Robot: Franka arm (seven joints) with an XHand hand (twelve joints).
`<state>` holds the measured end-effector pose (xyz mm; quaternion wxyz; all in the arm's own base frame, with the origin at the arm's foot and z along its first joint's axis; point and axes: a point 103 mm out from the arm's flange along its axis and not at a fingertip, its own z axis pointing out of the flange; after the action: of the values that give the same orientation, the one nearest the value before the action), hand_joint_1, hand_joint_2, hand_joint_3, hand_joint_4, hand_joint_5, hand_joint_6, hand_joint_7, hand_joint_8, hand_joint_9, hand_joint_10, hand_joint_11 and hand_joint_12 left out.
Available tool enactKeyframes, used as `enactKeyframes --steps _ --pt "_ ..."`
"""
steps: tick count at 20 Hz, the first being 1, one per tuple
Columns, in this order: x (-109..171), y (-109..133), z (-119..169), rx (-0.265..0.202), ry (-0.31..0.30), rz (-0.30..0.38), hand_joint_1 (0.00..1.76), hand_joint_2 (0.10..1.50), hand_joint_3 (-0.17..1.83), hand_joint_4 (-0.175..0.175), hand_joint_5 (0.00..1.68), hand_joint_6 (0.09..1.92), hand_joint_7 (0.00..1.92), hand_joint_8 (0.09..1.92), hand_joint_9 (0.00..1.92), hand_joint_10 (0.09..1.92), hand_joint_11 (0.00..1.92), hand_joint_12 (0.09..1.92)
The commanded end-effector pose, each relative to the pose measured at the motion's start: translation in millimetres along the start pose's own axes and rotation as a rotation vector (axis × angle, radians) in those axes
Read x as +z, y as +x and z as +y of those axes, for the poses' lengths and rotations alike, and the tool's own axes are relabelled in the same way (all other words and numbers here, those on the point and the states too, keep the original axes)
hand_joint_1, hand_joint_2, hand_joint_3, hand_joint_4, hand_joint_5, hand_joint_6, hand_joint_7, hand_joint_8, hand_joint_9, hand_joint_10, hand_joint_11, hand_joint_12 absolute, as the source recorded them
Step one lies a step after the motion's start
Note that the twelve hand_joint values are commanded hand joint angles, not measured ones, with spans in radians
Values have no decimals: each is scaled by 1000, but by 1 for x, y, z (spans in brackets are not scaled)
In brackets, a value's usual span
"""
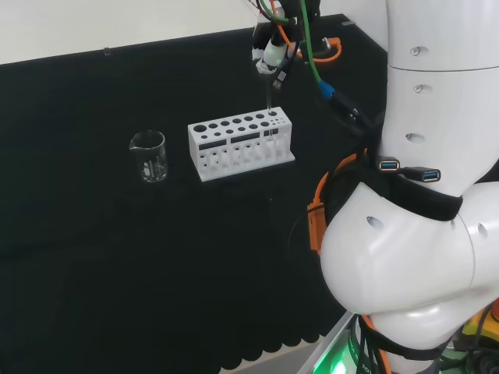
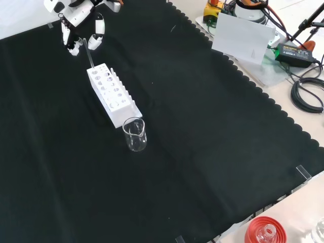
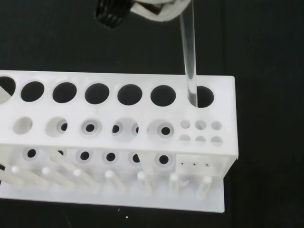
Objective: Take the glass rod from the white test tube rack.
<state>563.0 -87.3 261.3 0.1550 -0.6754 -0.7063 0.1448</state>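
The white test tube rack (image 1: 240, 148) (image 2: 112, 96) (image 3: 109, 111) stands on the black cloth, its top pierced by rows of round holes. A clear glass rod (image 1: 269, 97) (image 2: 89, 56) (image 3: 189, 57) stands leaning in the rack's end hole, its lower end down inside the hole. My hand (image 1: 273, 53) (image 2: 81, 20) (image 3: 152, 7) is above that end of the rack, fingers curled and pinching the rod's upper end. The other large holes in the wrist view hold nothing that I can see.
A clear glass beaker (image 1: 148, 156) (image 2: 134, 134) stands just off the rack's other end. In the front view a red ribbed stand (image 2: 263, 232) with a flask sits off the cloth at the bottom right. Folded white card (image 2: 243, 36) and cables (image 2: 306, 93) lie beyond the cloth's scalloped edge.
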Motion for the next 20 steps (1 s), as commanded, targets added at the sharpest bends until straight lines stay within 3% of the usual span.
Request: enactKeyframes --steps 1,8,12,17,19,20 --pt "0 3 3 0 2 -29 1118 723 710 -166 647 937 716 838 1025 674 903 1195" --pt "0 5 3 -7 -21 -73 1163 700 770 -175 709 942 787 831 1096 635 1020 1141" --pt "4 7 4 -5 0 -126 1143 1041 226 -175 871 1133 875 871 1183 620 1212 1007" --pt "5 11 9 -3 -14 -147 1150 1105 83 -175 911 1111 953 904 1227 632 1320 877" --pt "3 13 10 18 -61 -162 1208 1037 173 -79 926 1077 1030 961 1269 664 1351 810" --pt "1 14 10 22 -105 -164 1233 941 341 -72 939 1074 1073 986 1293 705 1378 763"
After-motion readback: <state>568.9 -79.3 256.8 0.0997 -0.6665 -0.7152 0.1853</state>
